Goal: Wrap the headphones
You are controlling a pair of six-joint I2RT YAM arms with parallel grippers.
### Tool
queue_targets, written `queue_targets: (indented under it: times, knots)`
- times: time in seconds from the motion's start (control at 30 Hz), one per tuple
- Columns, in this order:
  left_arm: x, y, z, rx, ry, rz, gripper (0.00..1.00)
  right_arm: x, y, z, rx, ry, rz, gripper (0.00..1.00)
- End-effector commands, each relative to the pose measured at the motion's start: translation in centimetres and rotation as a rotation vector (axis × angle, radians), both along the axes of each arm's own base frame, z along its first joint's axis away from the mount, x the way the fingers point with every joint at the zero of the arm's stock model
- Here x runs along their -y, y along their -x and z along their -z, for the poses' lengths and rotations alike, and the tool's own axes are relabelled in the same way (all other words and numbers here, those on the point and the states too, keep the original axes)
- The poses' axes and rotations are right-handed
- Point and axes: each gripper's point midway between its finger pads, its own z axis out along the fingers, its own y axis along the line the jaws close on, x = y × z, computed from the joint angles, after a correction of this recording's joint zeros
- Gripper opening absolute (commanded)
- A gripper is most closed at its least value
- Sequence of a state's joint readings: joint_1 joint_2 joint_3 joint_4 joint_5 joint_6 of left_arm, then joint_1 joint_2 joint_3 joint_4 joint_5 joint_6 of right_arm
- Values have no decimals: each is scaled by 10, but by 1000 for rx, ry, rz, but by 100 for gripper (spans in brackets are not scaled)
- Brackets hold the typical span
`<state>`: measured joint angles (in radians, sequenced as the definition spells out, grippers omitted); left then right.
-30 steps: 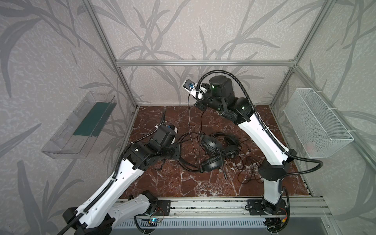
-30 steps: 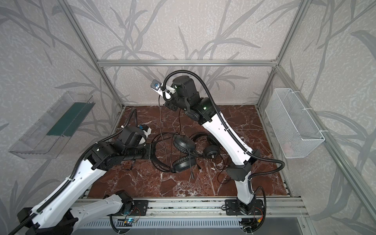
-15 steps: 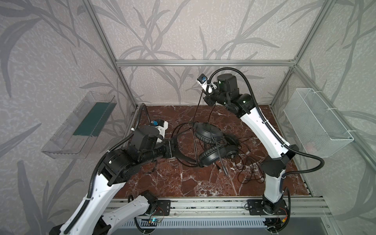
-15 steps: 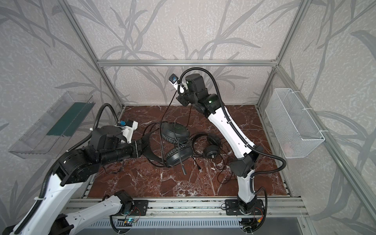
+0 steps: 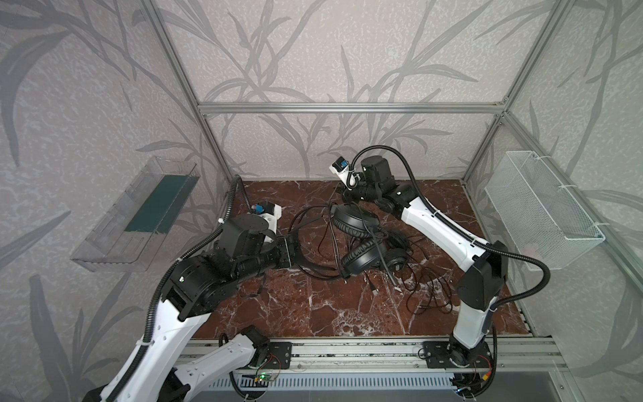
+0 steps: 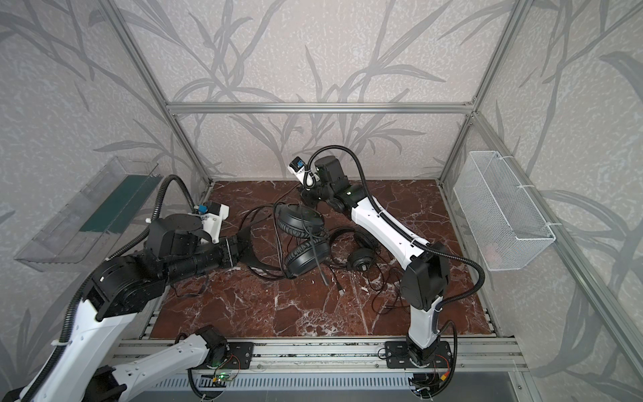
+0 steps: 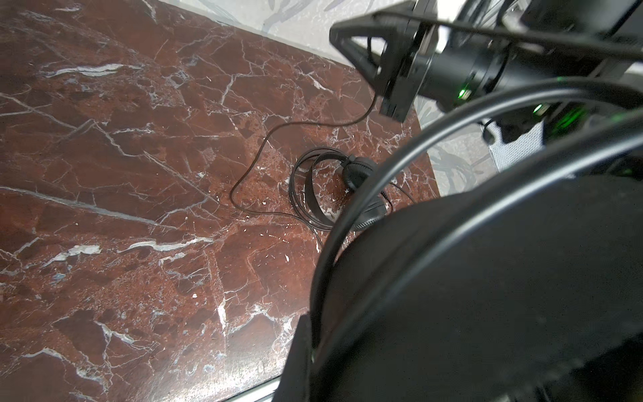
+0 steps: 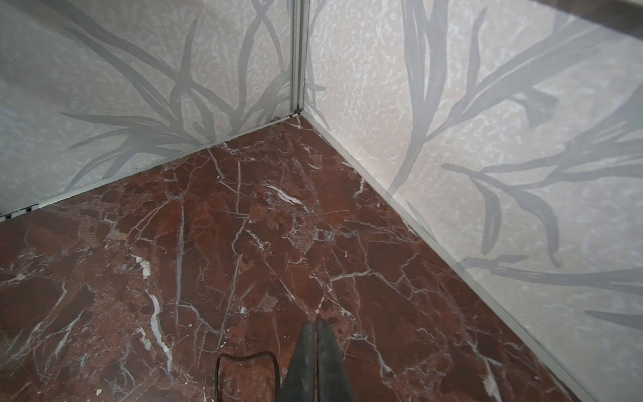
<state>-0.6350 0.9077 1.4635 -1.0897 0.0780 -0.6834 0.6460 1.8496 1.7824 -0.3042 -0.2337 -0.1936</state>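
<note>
We see bare marble table (image 5: 341, 313) toward the front rail, while the headphones (image 5: 358, 240) and their cable sit tangled mid-table. Since a second ago our right gripper (image 8: 317, 334) has dropped from high up toward the back wall, jaws together. Our left gripper (image 5: 294, 249), reaching sideways, is clamped on the headband of the headphones.

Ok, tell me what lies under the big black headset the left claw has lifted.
Under the big black over-ear headset in both top views: red marble tabletop and loose thin black cable. A smaller black headset lies beside it, partly overlapped. The marble directly under its earcups is hidden.
</note>
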Motion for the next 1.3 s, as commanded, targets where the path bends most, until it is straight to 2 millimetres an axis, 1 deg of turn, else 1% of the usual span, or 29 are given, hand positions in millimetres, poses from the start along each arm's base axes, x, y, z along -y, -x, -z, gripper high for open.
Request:
queue_targets:
  times: [0.0, 0.13, 0.2, 0.27, 0.4, 0.53, 0.6, 0.67, 0.73, 0.8, 0.93, 1.07, 1.13, 1.2, 1.27]
  knots:
    - [8, 3, -76, 200, 179, 37, 0, 10, -10, -11, 15, -160, 32, 12]
    - [10, -1, -88, 200, 173, 38, 0, 6, -7, 16, -9, -227, 19, 26]
    - [10, -3, -93, 203, 164, 31, 0, 4, -5, 27, -18, -254, 9, 35]
    - [10, -6, -99, 207, 162, 23, 0, 0, -1, 35, -26, -285, -17, 40]
    - [9, -11, -102, 200, 139, 5, 0, -3, 9, 41, -18, -354, -62, 47]
    - [7, -16, -101, 196, 104, -15, 0, 9, 22, 46, 8, -426, -49, 54]
    - [6, -18, -103, 199, 92, -21, 0, 16, 35, 52, 24, -466, -56, 60]
    - [6, -19, -106, 202, 86, -19, 0, 17, 45, 56, 35, -511, -72, 63]
    - [8, -20, -109, 205, 88, -14, 0, 12, 52, 67, 34, -527, -85, 66]
    - [9, -22, -110, 202, 82, -10, 0, 7, 60, 73, 42, -557, -99, 68]
    - [8, -25, -110, 197, 60, -19, 0, -2, 83, 69, 69, -616, -134, 72]
    - [7, -26, -111, 202, 50, -26, 0, -28, 120, 75, 108, -567, -208, 72]
    - [7, -27, -112, 202, 47, -26, 0, -42, 133, 79, 125, -548, -237, 73]
    - [8, -28, -112, 196, 42, -23, 0, -52, 137, 85, 127, -540, -244, 74]
    - [9, -28, -112, 193, 41, -23, 0, -58, 133, 92, 125, -538, -227, 75]
